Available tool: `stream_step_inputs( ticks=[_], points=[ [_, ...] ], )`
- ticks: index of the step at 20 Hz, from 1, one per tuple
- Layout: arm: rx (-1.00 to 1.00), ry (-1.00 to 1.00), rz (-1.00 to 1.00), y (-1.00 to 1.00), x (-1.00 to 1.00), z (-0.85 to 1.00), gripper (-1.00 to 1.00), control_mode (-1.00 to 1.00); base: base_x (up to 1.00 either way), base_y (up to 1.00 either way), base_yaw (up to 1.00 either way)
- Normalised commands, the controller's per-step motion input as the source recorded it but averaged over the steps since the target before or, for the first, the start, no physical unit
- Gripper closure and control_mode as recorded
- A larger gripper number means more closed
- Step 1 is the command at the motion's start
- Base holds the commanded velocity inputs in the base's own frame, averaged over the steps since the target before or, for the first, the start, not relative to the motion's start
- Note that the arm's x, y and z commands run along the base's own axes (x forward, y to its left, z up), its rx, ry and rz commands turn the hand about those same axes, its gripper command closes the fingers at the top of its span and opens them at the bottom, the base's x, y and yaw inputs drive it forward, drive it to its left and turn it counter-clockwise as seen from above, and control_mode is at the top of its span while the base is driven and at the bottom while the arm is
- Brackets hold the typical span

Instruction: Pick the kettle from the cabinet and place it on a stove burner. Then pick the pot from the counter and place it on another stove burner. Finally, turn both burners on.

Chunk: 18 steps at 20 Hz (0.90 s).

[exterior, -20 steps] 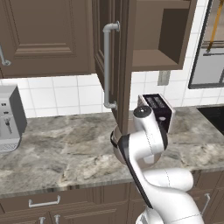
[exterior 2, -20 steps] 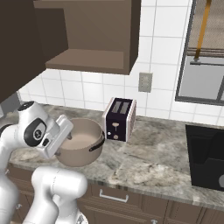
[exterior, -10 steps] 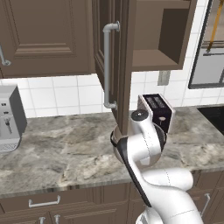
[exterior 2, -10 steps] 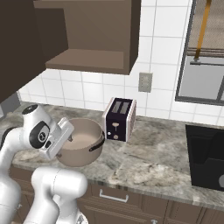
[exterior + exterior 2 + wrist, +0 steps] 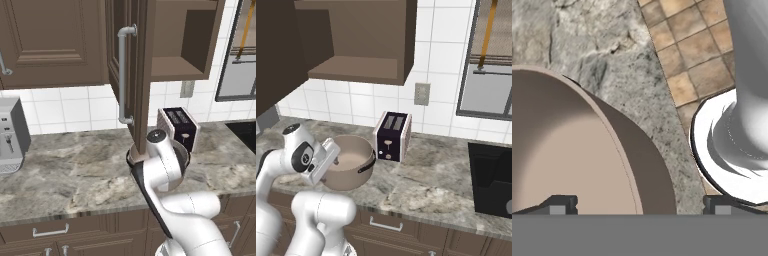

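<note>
The beige-tan pot (image 5: 352,159) stands on the marble counter (image 5: 421,186), left of the toaster. In the hand view its inside (image 5: 567,160) fills the left, with the near rim and dark wall curving between my fingertips (image 5: 560,205). My gripper (image 5: 640,206) is open, straddling that near rim from above. In the left base view my arm covers most of the pot (image 5: 183,153). The cabinet (image 5: 186,46) hangs above with its door swung open and its shelf bare. The black stove (image 5: 491,182) lies at the right. The kettle is out of view.
A black toaster (image 5: 392,135) stands just right of the pot. The open cabinet door with its silver bar handle (image 5: 122,75) hangs right above my arm. A grey coffee machine (image 5: 10,136) sits at the far left of the counter (image 5: 75,170). A window is at the right.
My hand has sunk slightly toward the pot's near rim. The pot has not moved, and the jaws have stayed wide.
</note>
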Motion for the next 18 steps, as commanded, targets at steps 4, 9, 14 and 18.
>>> stream_step_inputs(
  ticks=[4,9,14,18],
  points=[
    [0.0,0.0,0.0,0.02,0.0,-0.17,-1.0,-1.0,0.0,0.0,0.0],
    [0.0,0.0,0.0,0.02,0.0,-0.16,-1.0,-1.0,0.0,0.0,0.0],
    [0.0,0.0,0.0,0.09,0.0,-0.18,1.0,-1.0,0.0,0.0,0.0],
    [0.0,0.02,0.0,0.01,0.0,-0.08,1.0,-1.0,0.0,0.0,0.0]
  ],
)
